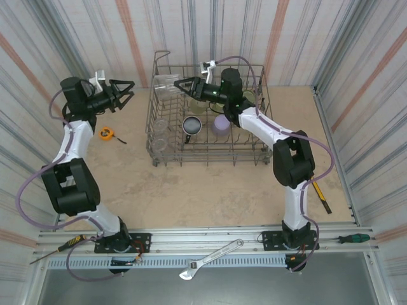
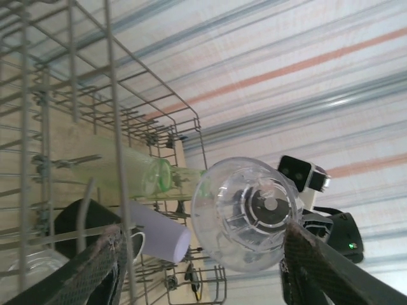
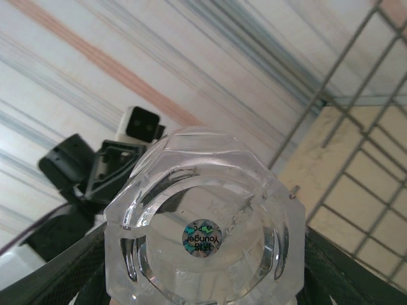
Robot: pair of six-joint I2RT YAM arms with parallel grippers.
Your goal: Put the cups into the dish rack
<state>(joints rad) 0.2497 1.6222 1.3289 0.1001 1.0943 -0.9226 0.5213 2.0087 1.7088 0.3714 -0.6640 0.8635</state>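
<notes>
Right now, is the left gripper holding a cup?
No, the left gripper hangs open and empty beside the dish rack; the clear cup sits in the right gripper.

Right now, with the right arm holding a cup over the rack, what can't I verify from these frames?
- Where the right gripper touches the clear cup: in the right wrist view, the cup's base covers the contact.
- The number of other clear cups at the dish rack left end: in the top view, wires and see-through walls blur them.
- The black cup: in the left wrist view, it is partly behind the left gripper and wires.
</notes>
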